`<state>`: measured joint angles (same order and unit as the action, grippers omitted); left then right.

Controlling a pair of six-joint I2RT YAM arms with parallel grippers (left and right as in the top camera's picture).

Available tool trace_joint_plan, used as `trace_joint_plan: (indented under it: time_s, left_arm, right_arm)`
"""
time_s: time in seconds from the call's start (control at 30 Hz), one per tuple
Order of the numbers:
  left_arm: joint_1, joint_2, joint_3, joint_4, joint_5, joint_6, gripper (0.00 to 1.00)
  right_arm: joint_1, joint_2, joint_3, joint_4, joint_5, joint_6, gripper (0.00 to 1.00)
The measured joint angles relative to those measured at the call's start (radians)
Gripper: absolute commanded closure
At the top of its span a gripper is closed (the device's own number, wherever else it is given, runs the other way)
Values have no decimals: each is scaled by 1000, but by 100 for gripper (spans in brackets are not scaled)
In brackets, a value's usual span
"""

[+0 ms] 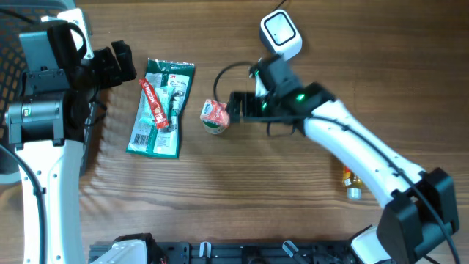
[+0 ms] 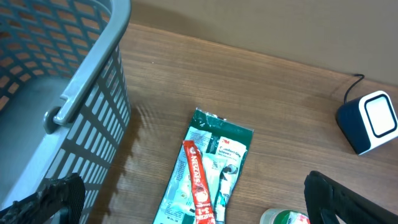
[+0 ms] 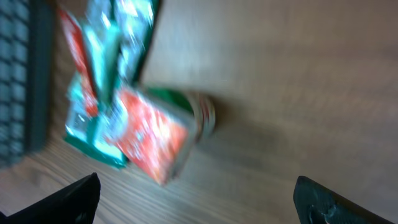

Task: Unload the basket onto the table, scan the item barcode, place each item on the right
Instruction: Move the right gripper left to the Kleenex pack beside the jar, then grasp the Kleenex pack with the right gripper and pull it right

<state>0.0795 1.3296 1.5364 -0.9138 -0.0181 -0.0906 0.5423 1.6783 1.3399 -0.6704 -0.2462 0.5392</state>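
Observation:
A small red, green and white container stands upright in the middle of the table; it also shows blurred in the right wrist view. My right gripper hovers just right of it, open and empty. The white and blue scanner stands behind the right arm. A green packet with a red sachet on top lies to the container's left. My left gripper stands open and empty left of the packet.
A grey mesh basket stands at the table's left edge, beside the left arm. A small bottle lies at the right, close to the right arm. The scanner's cable runs to the table's back edge.

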Motion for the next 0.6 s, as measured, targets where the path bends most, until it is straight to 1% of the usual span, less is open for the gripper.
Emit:
trace_joint_plan:
  time_s: [0.1,0.27,0.33,0.37,0.4,0.47,0.5,0.53,0.57,0.6]
  left_arm:
    - [0,0,0,0,0,0,0]
    - [0,0,0,0,0,0,0]
    - [0,0,0,0,0,0,0]
    - [0,0,0,0,0,0,0]
    - [0,0,0,0,0,0,0]
    - [0,0,0,0,0,0,0]
    - [0,0,0,0,0,0,0]
    - [0,0,0,0,0,0,0]
    - [0,0,0,0,0,0,0]
    - [0,0,0,0,0,0,0]
  right_arm:
    - [-54,0,54,12,-17,-31,0]
    - [-43,24,55,54,-43,-92,2]
    - [-26,69,55,85,-50,-103,10]
    - [-20,88,55,93,-53,-109,18]
    - [-11,116,55,105,-55,-113,23]
    - [7,159,55,111,-61,-117,28]
    - [15,180,55,111,-64,-118,33]
    - [23,196,55,121,-66,-114,41]
    - [26,203,55,132,-68,-108,45]
    - [28,212,55,146,-70,-101,54]
